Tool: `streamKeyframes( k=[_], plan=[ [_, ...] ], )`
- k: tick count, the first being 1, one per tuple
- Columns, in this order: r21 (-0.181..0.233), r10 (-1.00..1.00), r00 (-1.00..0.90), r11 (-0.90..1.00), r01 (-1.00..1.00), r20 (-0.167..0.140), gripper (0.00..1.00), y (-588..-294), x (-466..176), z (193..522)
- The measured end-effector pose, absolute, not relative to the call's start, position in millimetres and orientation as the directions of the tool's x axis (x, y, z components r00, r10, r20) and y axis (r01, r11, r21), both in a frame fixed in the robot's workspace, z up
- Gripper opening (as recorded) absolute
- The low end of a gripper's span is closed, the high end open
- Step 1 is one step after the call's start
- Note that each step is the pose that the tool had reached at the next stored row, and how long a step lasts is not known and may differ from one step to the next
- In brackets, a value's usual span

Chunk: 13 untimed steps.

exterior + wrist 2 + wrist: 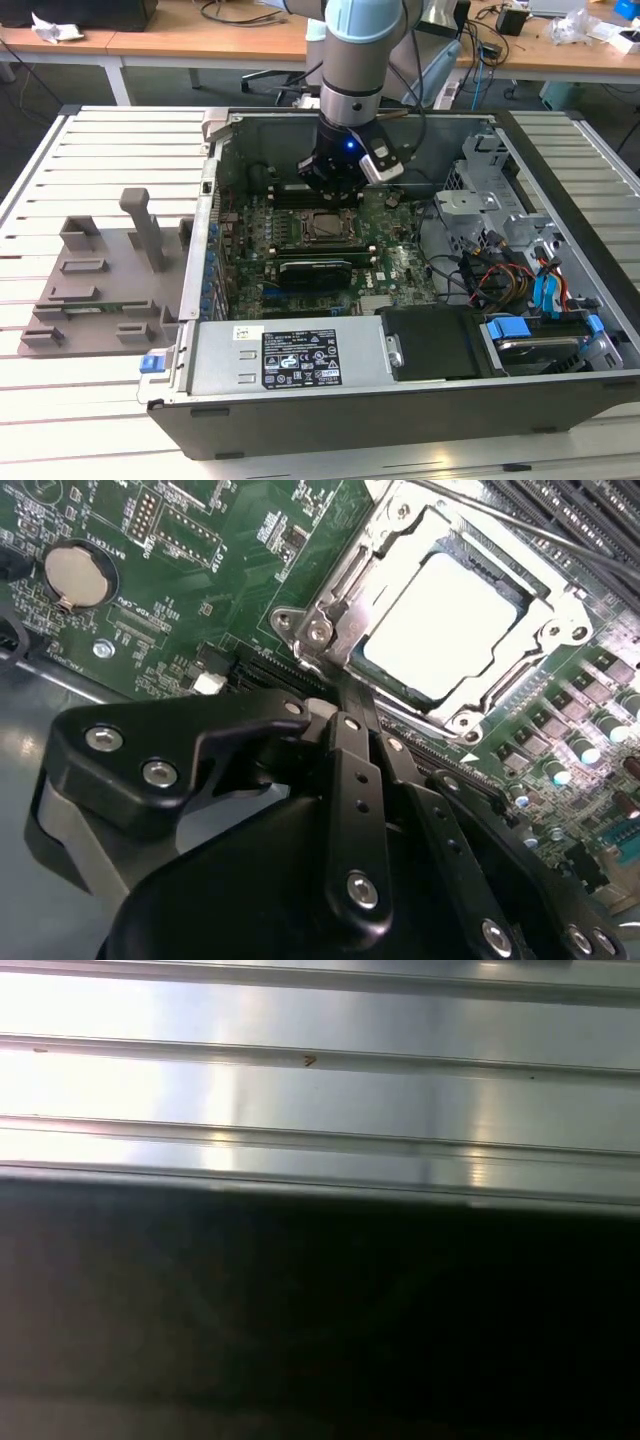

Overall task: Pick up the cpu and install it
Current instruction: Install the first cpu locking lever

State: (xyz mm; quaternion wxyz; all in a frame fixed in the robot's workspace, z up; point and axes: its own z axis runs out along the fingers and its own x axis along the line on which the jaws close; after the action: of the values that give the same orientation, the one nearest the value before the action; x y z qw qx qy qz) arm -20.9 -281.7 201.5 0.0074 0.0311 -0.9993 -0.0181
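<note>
The cpu (pixel 447 620) lies flat inside the metal-framed socket (pixel 330 610) on the green motherboard (pixel 200 540), its silvery top catching bright light. In the second wrist view my gripper (pixel 347 698) has its black fingers (pixel 355 770) drawn together, with nothing between them. The tips hover at the socket frame's near edge, just beside the cpu. In the exterior view the gripper (pixel 335 193) hangs inside the open computer case (pixel 400 400), directly over the socket (pixel 323 228).
A grey plastic tray (pixel 100 290) with an upright post lies on the slatted table at the exterior view's left. Drive cages and coloured cables (pixel 520 280) fill the case's right side. A coin battery (pixel 75 575) sits on the board. A black card (pixel 315 270) lies below the socket.
</note>
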Motion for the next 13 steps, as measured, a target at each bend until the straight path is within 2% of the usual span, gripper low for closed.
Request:
streamKeyframes(
  k=[13],
  plan=[
    [0.015, -0.062, -0.998, 0.998, -0.062, 0.015, 0.11, -281.6, -20.7, 215.8]
  ],
)
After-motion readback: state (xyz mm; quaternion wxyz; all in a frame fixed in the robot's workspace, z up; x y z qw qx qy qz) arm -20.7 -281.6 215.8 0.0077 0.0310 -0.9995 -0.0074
